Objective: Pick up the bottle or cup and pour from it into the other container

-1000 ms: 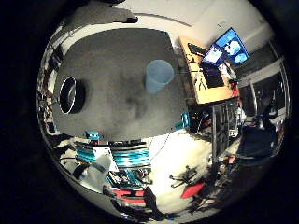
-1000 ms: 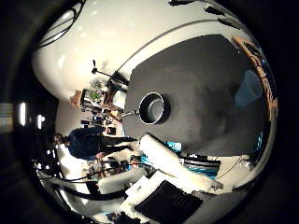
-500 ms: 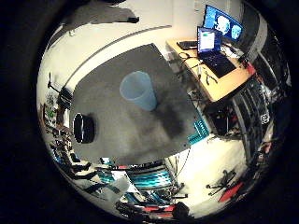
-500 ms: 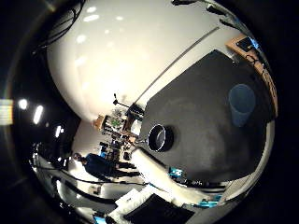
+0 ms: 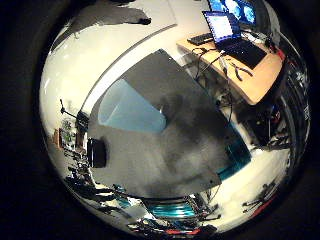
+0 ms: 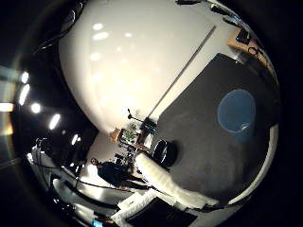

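A pale blue cup point(image 5: 135, 108) stands upright on the dark grey table point(image 5: 195, 145) and fills a good part of the little finger side palm view, so it is close to the palm. The thumb side palm view shows the cup point(image 6: 237, 112) from above, near the table's edge. A black round container with a metal rim point(image 6: 161, 151) stands on the same table, away from the cup; it also shows in the little finger side palm view point(image 5: 97, 152). My right hand is above the table beside the cup. A white part of the arm point(image 6: 170, 189) reaches in by the container.
A wooden desk point(image 5: 245, 65) with a laptop and monitors stands just past the table's far end. A white wall point(image 6: 133, 66) rises behind the table. A teal rack point(image 5: 175, 208) is below the table's edge. A tripod point(image 6: 133, 115) stands near the container.
The camera has swung and come closer to the cup, which looks much larger now. The cup and the black container have stayed in place on the table.
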Robot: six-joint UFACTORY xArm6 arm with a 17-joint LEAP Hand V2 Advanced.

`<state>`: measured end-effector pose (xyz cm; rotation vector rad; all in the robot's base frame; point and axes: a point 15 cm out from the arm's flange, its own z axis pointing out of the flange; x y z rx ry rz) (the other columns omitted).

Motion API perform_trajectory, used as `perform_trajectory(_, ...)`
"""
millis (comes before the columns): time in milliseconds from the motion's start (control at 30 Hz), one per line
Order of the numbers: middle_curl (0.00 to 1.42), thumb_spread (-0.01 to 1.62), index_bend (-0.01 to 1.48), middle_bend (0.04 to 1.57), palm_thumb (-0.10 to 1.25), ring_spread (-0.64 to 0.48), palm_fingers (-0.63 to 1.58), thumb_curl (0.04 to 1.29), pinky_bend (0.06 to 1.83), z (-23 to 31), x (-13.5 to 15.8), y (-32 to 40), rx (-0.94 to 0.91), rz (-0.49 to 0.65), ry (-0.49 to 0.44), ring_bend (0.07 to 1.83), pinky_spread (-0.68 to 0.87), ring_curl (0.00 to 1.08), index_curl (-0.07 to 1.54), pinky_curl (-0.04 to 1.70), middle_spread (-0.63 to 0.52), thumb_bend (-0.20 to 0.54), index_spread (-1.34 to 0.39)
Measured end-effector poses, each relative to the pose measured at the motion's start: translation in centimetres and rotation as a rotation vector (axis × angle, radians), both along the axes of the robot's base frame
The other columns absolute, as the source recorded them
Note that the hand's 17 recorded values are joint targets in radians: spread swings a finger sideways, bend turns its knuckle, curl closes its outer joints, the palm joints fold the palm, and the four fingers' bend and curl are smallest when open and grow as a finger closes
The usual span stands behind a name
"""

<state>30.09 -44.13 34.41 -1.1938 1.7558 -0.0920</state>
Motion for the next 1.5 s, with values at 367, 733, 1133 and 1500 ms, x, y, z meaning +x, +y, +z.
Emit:
perform_trajectory(367,0.34,1.05,0.16,0.31,0.39,0.18,0.13,0.29,0.95,-6.8,1.3,-1.9,0.132,-0.009,-0.051,0.64,0.4,0.19,0.28,0.0,0.1,-0.024,-0.19)
perform_trajectory(733,0.34,1.05,0.15,0.33,0.41,0.18,0.11,0.29,0.97,-11.4,1.5,-2.5,0.197,-0.005,-0.05,0.64,0.41,0.2,0.27,0.0,0.1,-0.025,-0.19)
perform_trajectory(1133,0.35,1.04,0.16,0.33,0.42,0.18,0.09,0.29,0.96,-12.9,3.9,-0.3,0.212,0.058,-0.049,0.63,0.42,0.2,0.27,0.0,0.11,-0.026,-0.17)
perform_trajectory(1500,0.35,1.03,0.15,0.36,0.49,0.16,0.19,0.31,0.95,-14.0,6.8,3.1,0.241,0.13,-0.049,0.69,0.39,0.22,0.27,-0.01,0.1,-0.011,-0.14)
